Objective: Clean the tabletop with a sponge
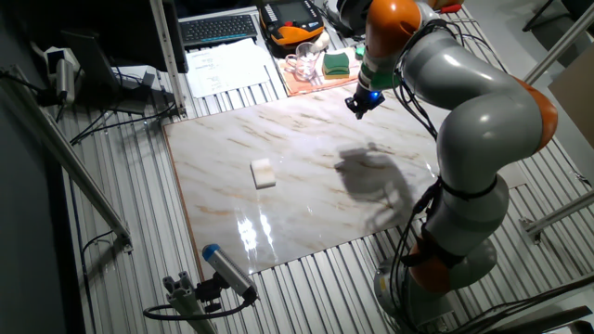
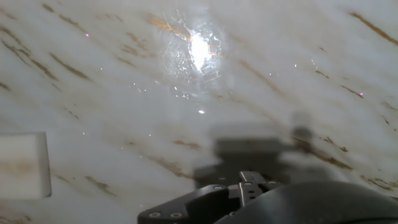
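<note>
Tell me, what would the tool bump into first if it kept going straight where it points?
Probably bare marble tabletop. The tool points down at it, and the sponge sits off to the side.

The gripper [image 1: 360,104] jaws are shut: small in the fixed view, partly seen in the hand view, whose left edge crops the sponge [image 2: 23,163].

Beyond the slab's far edge lies an orange mat [image 1: 311,82] carrying a clear glass mug [image 1: 302,65] and a green-and-yellow sponge [image 1: 336,64] — side by side. Farther back: a keyboard [image 1: 219,28], a printed sheet [image 1: 228,67], and an orange-black handheld pendant [image 1: 291,20].
</note>
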`<state>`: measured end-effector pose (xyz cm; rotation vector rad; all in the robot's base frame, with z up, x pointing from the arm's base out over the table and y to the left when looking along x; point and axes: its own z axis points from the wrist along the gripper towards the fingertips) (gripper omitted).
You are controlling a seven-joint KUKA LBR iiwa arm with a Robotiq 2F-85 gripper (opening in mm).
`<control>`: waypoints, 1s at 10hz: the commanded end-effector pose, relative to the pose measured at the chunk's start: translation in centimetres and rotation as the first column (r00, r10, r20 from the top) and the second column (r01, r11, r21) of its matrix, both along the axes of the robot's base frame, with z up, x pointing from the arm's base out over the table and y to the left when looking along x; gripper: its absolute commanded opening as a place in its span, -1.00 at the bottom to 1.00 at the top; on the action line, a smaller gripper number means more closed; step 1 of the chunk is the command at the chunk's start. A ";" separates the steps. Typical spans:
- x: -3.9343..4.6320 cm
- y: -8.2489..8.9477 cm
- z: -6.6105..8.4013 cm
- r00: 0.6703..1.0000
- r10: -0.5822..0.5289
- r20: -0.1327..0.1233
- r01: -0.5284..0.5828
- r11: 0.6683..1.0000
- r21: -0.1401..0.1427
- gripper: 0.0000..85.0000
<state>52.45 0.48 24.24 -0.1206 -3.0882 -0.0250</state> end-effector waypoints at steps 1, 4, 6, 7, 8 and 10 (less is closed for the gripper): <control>0.14 0.2 -0.1 1.000 0.000 0.003 0.000 1.000 0.001 -1.00; 0.77 1.6 -0.9 1.000 -0.022 0.006 0.022 1.000 0.007 -1.00; 0.85 3.0 -1.4 0.999 -0.037 0.016 0.037 0.999 0.009 -1.00; 0.86 3.6 -1.5 0.999 -0.044 0.017 0.043 0.999 0.014 -1.00; 0.88 4.0 -1.5 0.999 -0.047 0.019 0.046 0.999 0.014 -1.00; 1.13 5.0 -1.4 0.999 -0.020 0.031 0.020 1.000 -0.009 -1.00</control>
